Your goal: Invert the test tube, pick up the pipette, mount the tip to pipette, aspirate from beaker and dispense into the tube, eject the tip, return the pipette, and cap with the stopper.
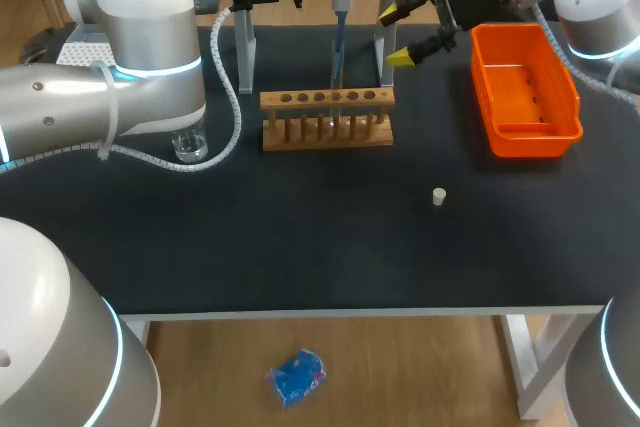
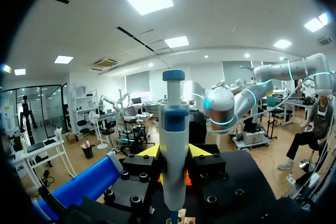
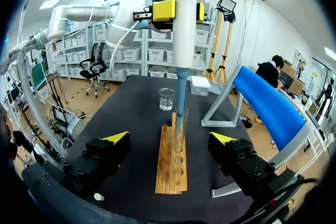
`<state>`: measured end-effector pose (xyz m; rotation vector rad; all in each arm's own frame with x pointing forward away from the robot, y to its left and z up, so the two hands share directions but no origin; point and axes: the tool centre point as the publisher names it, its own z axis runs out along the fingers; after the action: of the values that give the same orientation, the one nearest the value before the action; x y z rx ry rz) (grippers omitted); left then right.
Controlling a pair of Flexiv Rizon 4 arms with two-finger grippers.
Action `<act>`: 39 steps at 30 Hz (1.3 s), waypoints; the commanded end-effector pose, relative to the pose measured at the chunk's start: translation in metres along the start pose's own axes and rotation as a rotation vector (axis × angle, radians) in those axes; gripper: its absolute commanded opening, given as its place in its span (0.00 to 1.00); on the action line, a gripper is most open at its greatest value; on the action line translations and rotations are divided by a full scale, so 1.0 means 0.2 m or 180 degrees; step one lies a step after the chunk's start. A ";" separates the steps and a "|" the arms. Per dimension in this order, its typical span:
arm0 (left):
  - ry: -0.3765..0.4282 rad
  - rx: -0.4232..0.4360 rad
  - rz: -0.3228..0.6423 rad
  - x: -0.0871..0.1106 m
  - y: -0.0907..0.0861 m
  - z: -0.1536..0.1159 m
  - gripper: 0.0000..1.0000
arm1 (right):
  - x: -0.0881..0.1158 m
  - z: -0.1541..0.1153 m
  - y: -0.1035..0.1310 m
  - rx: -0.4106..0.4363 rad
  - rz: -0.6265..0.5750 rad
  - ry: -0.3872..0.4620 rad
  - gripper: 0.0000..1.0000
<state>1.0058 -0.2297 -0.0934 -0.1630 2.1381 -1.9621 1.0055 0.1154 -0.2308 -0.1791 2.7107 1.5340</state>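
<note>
A: How are the fingers set?

B: The left gripper [image 2: 174, 153] is seen clamped on the pipette [image 2: 173, 124], with a yellow pad pressed to each side of its white body. The right gripper [image 3: 170, 138] is spread wide with nothing between its fingers. It is held off the right end of the rack [image 1: 327, 117], a little behind it.

A: And where is the pipette placed?

B: It is held upright over the rack. Its tip [image 3: 180, 95] is lowered into the mouth of the test tube [image 3: 181, 127], which stands in a hole near the rack's middle. The step in hand is judged to be dispensing into the tube.

A: What is called for if that is to be done well?

B: The pipette is best held plumb and centred, so that the tip is not scraped against the glass and the tube is not tilted in its hole. The liquid is probably best released slowly, with the tip low enough that nothing is splashed over the rim. How much liquid is in the tip cannot be told.

A: What else is to be minded?

B: The beaker [image 1: 190, 142] is found just left of the rack, partly under the left arm, so any withdrawal is better made straight upward. The stopper [image 1: 438, 196] lies on the table [image 1: 300, 247] in front of the rack and to its right, well apart from it; the capping is not yet done. The orange tray [image 1: 525, 132] is set to the rack's right, presumably for the ejected tip.
</note>
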 end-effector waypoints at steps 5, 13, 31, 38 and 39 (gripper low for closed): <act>0.0000 -0.0011 -0.0003 0.00 -0.01 0.00 0.00 | -0.07 0.11 -0.07 -0.0035 0.0001 0.0081 1.00; 0.0000 -0.0011 -0.0003 0.00 -0.01 0.00 0.00 | -0.08 0.15 -0.10 0.0009 -0.0010 0.0118 1.00; 0.0000 -0.0011 -0.0003 0.00 -0.01 0.00 0.00 | -0.07 0.15 -0.10 0.0048 -0.0013 0.0068 1.00; -0.0016 0.0030 0.0033 0.00 -0.04 0.00 0.00 | -0.07 0.15 -0.10 0.0048 -0.0013 0.0068 1.00; -0.0021 0.0043 0.0032 0.00 -0.04 0.00 0.00 | -0.07 0.15 -0.10 0.0048 -0.0013 0.0068 1.00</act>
<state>1.0064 -0.2302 -0.0867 -0.1521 2.1259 -1.9651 1.0216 0.1333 -0.2621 -0.2015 2.7356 1.5209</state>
